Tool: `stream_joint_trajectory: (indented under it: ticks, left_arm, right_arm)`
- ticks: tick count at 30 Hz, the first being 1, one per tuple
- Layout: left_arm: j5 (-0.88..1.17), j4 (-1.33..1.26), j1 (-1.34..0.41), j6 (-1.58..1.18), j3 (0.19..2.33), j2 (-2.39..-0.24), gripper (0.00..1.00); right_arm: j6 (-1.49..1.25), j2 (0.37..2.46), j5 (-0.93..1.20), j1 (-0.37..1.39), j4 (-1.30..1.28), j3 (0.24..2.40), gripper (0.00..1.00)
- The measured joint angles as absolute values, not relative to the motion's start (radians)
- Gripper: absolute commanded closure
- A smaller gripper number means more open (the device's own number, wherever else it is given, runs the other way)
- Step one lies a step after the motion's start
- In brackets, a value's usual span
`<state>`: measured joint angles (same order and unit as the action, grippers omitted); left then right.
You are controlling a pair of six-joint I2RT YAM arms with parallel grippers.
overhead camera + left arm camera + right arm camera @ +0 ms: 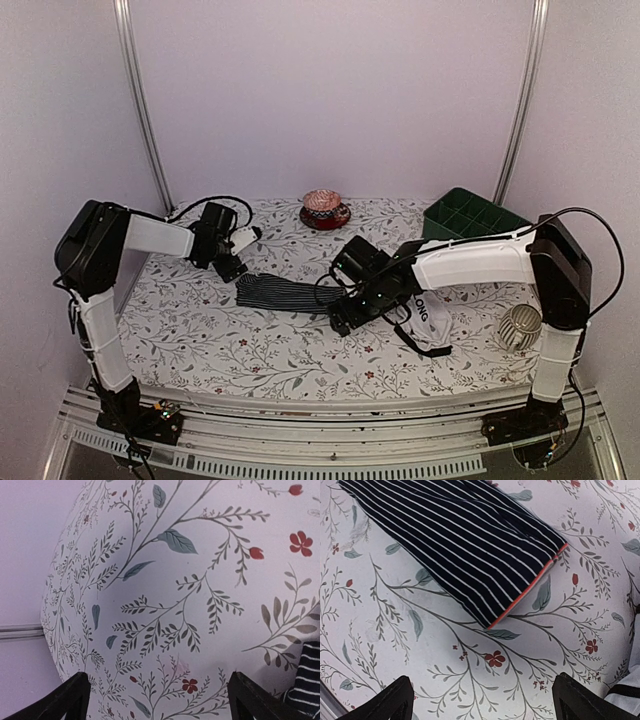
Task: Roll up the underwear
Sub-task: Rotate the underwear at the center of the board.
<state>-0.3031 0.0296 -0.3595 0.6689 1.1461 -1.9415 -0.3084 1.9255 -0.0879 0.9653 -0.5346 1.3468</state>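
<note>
Neither pair rolled yet; both grippers spread wide, holding nothing.
Striped briefs (285, 293) lie as a flat folded strip mid-worktop (200, 340), between left gripper (232, 264) and right gripper (342, 320). White briefs (430, 322) lie loose toward the right near edge. Both rolls remain.

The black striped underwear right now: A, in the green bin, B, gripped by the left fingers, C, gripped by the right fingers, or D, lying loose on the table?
D: the black striped underwear lies flat on the table, while the left fingers and right fingers stand open with nothing between them.
</note>
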Motion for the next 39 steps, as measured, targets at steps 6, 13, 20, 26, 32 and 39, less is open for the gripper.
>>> stream_joint_trajectory:
  ticks: [6, 13, 20, 26, 32, 39]
  left_arm:
    - [-0.289, -0.015, -0.364, 0.720, 1.106, -1.958, 0.01]
    - [-0.271, -0.051, -0.409, 0.772, 0.966, -1.855, 0.02]
    - [-0.250, -0.021, -0.539, 0.801, 0.854, -1.748, 0.01]
    - [-0.239, 0.024, -0.641, 0.792, 0.835, -1.719, 0.02]
    - [-0.143, 0.091, -0.782, 0.773, 0.812, -1.670, 0.01]
    - [-0.025, 0.144, -0.860, 0.802, 0.677, -1.499, 0.01]
  right_arm:
    - [-0.336, 1.933, -0.147, 0.967, -0.537, 1.321, 0.01]
    - [-0.361, 2.004, -0.234, 0.967, -0.550, 1.327, 0.01]
    - [-0.373, 2.053, -0.274, 0.908, -0.546, 1.388, 0.01]
    - [-0.324, 2.130, -0.303, 0.791, -0.559, 1.507, 0.01]
    - [-0.229, 2.267, -0.355, 0.684, -0.577, 1.747, 0.01]
    - [-0.177, 2.206, -0.389, 0.654, -0.561, 1.710, 0.01]
